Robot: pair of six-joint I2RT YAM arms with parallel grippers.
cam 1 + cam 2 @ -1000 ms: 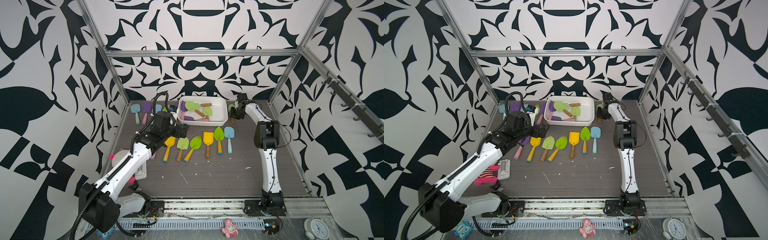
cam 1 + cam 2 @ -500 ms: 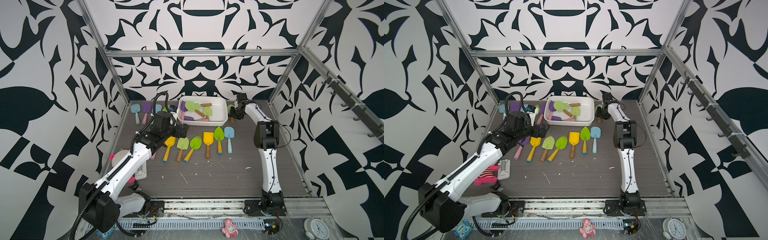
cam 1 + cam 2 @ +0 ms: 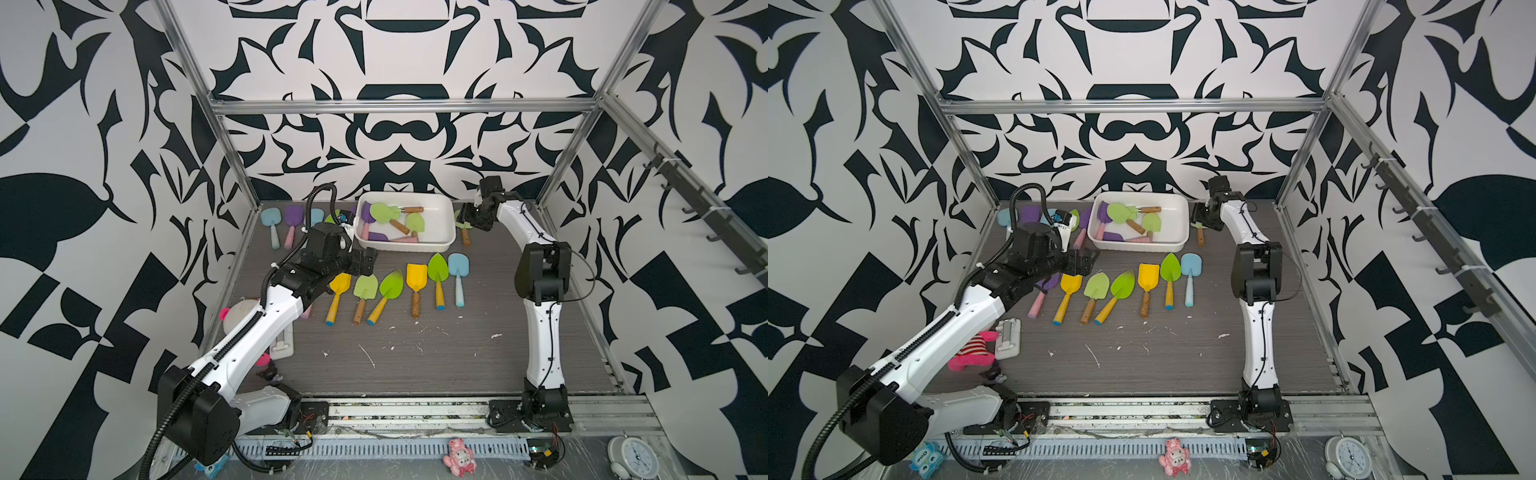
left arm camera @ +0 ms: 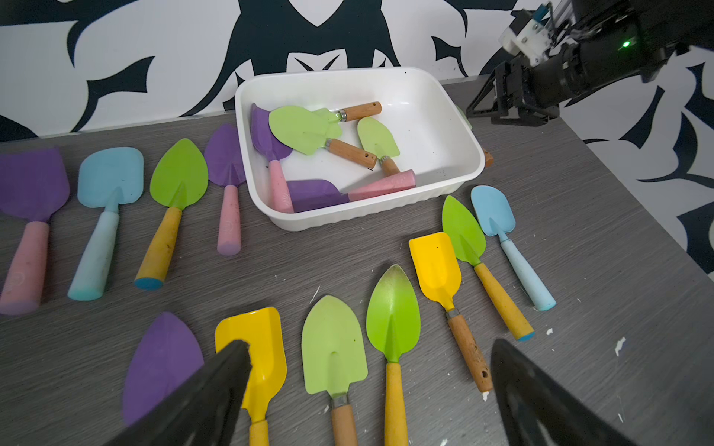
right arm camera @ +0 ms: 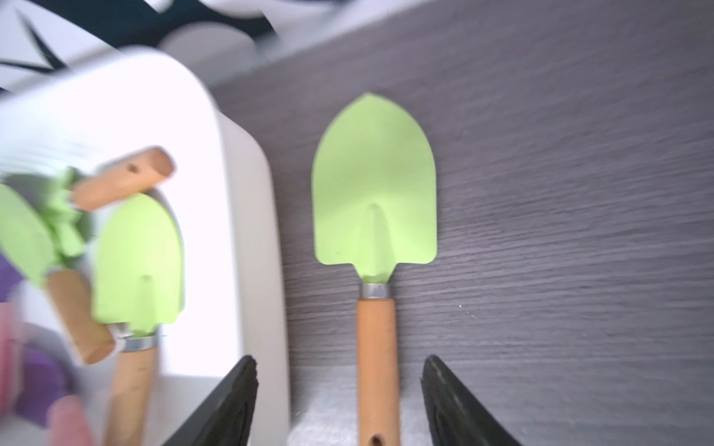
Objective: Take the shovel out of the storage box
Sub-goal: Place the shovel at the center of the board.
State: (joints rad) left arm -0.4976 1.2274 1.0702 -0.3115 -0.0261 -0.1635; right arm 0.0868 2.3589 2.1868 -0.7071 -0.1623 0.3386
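Right fingers (image 5: 232, 405) were released astride green shovel (image 5: 374, 200) on worktop (image 5: 560, 231) beside storage box (image 5: 247, 231): probable drop-off. Left fingers (image 4: 216, 386) spread, empty.

No text, brand or number can be read. The alarm clock (image 3: 634, 457), at five o'clock of the worktop (image 3: 415, 357), has dial marks (too small to make out). A pink shovel handle (image 4: 228, 224) bears a faint, illegible round emboss.
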